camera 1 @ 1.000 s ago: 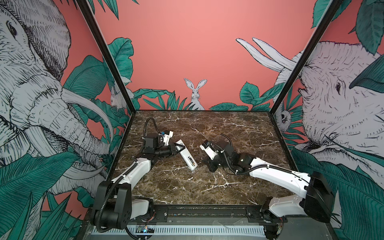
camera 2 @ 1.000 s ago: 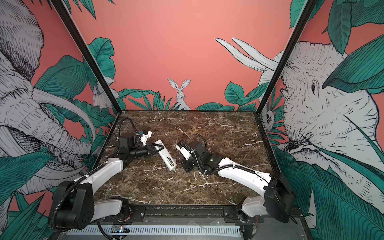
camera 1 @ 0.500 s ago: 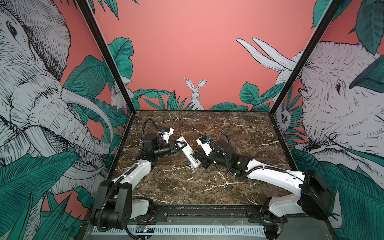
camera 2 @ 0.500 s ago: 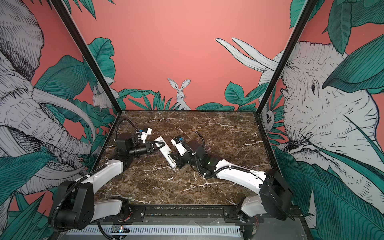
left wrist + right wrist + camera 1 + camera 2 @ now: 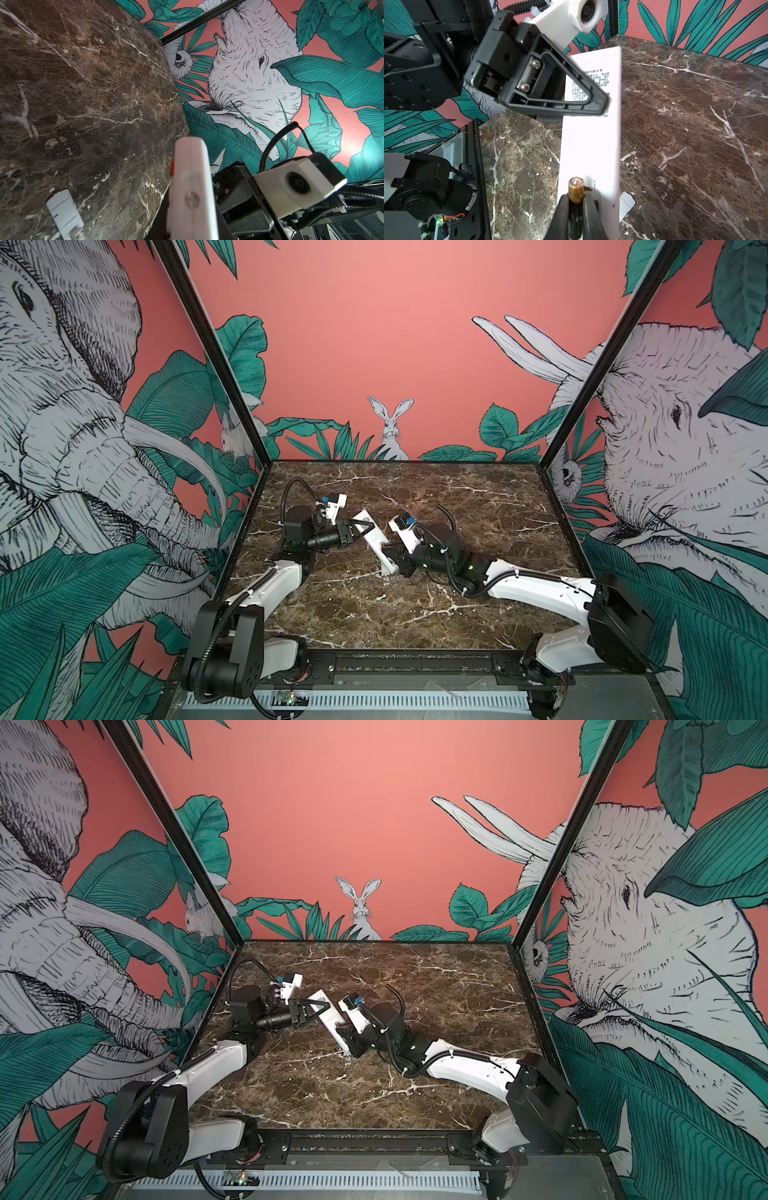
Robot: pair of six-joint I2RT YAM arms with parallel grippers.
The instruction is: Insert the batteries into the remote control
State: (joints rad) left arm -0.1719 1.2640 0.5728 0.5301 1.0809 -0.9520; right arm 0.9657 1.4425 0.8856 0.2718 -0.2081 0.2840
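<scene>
White and slim, the remote control (image 5: 591,141) is being held on a slant above the brown marble table (image 5: 374,614), with its plain back (a block of small printed text is showing on it) facing the right wrist camera. The left gripper (image 5: 368,529) is clamping the remote control across its thickness at the printed part, and one black finger (image 5: 562,99) is lying flat on the back. The right gripper (image 5: 576,200) is pinching one battery (image 5: 576,188) between its two fingers. The battery's gold-banded end with the pale metal tip is pointing along the remote control and sitting against its back, at the end away from the print. Whether the battery is seating in a compartment cannot be told. A small flat white cover (image 5: 64,212) is lying on the table just beside that same end of the remote control. In both top views the two grippers are meeting at the remote control from opposite sides.
</scene>
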